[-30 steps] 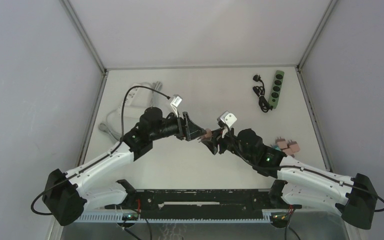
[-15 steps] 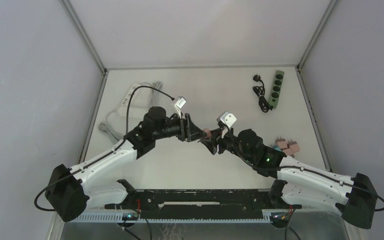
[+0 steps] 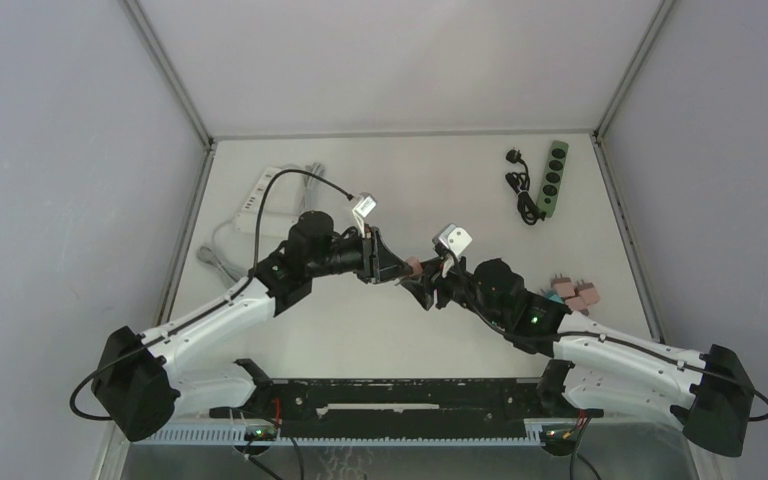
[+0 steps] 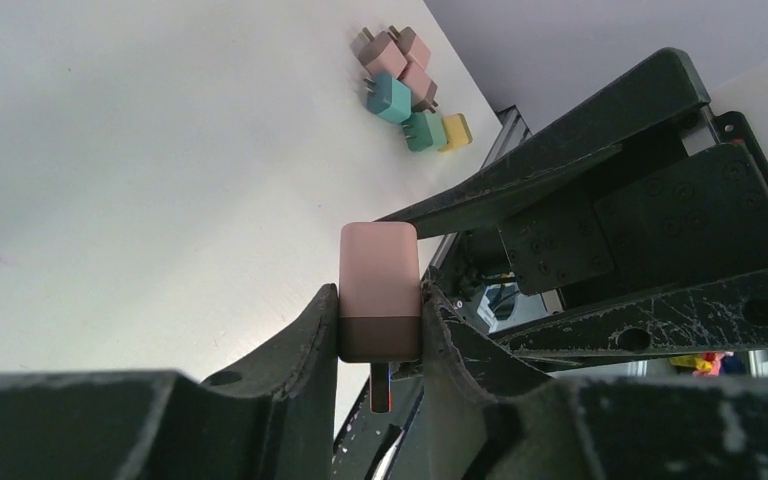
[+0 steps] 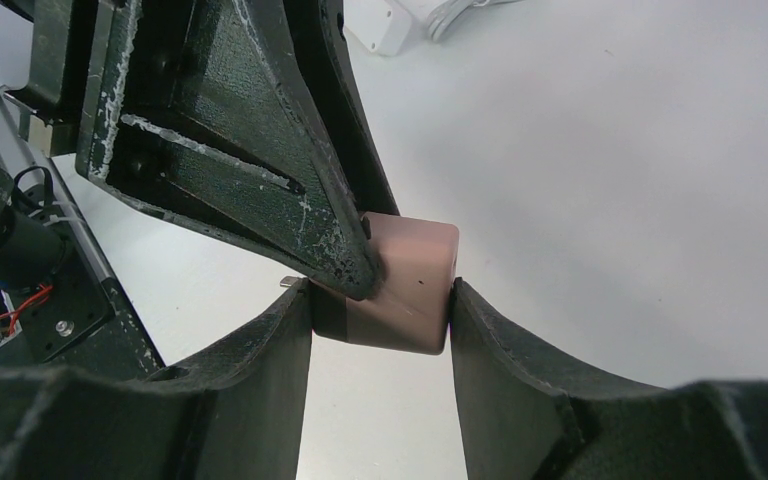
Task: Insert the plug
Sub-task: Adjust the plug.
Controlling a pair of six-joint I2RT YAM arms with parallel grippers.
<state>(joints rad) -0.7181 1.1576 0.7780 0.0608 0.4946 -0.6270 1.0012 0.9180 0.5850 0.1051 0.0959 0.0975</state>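
Both pairs of fingers grip one pink plug [image 4: 379, 290]. The left fingers [image 4: 305, 335] press its darker end from either side, a prong showing between them, and the right fingers [image 5: 485, 340] clamp it lengthwise, touching both ends.

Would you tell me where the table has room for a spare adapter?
Bare: the rear middle, between the white power strip and the green power strip; also the near middle, ahead of the black rail. Crowded: the centre, where left gripper and right gripper clamp the pink plug, and the adapter pile at right.
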